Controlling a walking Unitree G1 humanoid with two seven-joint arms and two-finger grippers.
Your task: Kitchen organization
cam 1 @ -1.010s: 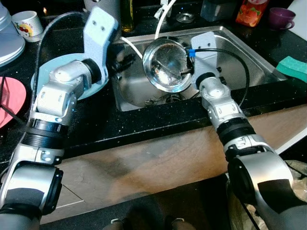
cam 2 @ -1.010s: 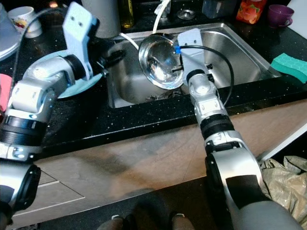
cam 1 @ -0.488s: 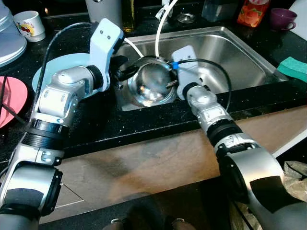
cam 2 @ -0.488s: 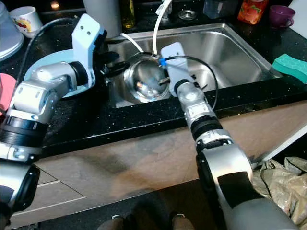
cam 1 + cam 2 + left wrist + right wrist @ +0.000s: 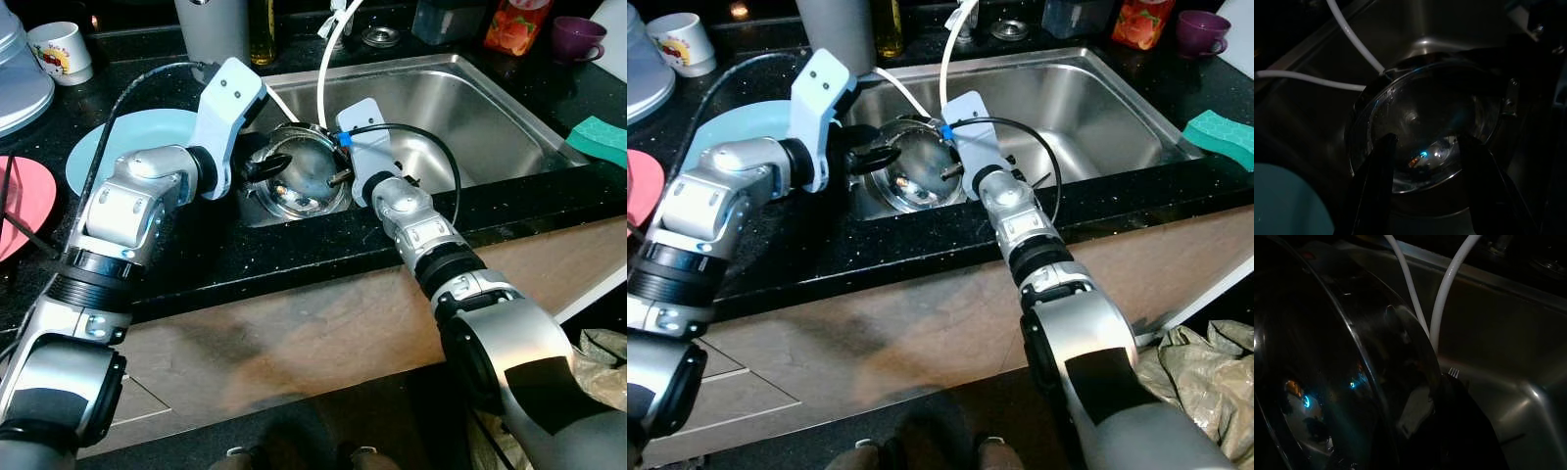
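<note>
The steel bowl (image 5: 302, 179) sits low in the sink (image 5: 490, 108), at the sink's left end, tilted so its shiny inside faces up and toward the robot. The right gripper (image 5: 338, 174) has it by the rim on the bowl's right side; in the right wrist view one black finger (image 5: 1459, 431) is pressed against the outside of the rim, so it's clamped on the bowl. The left gripper (image 5: 266, 166) comes in over the sink's left edge, and its fingers (image 5: 1376, 181) are spread fairly wide in front of the bowl's near rim. Can't really tell if they're touching the metal, looks like just short of it.

Two white hoses (image 5: 328, 49) drop into the sink behind the bowl. Left of the sink on the black counter (image 5: 294, 255) there's a light blue plate (image 5: 118, 137), partly under the left arm, and further left a pink plate (image 5: 20, 201) at the frame edge. A white mug (image 5: 61, 51) stands back-left of the sink. On the sink's right side a green sponge (image 5: 598, 139) lies on the counter, and behind the sink's right corner there's a purple cup (image 5: 573, 37) and an orange packet (image 5: 514, 24).
</note>
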